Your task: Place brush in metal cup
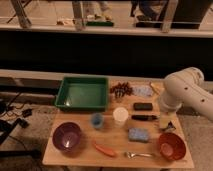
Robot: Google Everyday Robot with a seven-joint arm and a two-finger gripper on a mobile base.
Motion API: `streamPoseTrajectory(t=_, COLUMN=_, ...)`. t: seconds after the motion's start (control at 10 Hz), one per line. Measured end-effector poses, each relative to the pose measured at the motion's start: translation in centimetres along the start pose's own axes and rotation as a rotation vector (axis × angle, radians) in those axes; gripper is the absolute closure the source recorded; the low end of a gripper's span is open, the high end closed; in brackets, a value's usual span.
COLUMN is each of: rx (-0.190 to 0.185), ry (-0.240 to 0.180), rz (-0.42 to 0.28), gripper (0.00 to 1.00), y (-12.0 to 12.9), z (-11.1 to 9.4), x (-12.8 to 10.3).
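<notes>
Green tray [83, 79], blackish brush [145, 118], dark tool [169, 126] by orange bowl [163, 144].

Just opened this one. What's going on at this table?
A one-armed robot stands at the right end of the table. Its gripper hangs open and empty near the table's right edge, just right of the brush and above the reddish bowl. The brush lies flat on the table, untouched, between the black block and the blue sponge. Nothing has been picked up yet; the arm looks set to go for the brush.
</notes>
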Motion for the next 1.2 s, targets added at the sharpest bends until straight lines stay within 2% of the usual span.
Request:
streamPoseTrajectory(t=0.4, rx=-0.003, ry=-0.031, rz=-0.041, gripper=0.20, y=-0.7, z=1.5, x=-1.8)
streamPoseTrajectory(t=0.6, rx=-0.012, ry=-0.061, rz=-0.051, gripper=0.20, y=-1.3, z=2.3, x=-2.8)
streamPoseTrajectory(t=1.2, rx=-0.079, ry=-0.143, rz=-0.070, gripper=0.20, y=-1.5, z=6.0, x=-5.6)
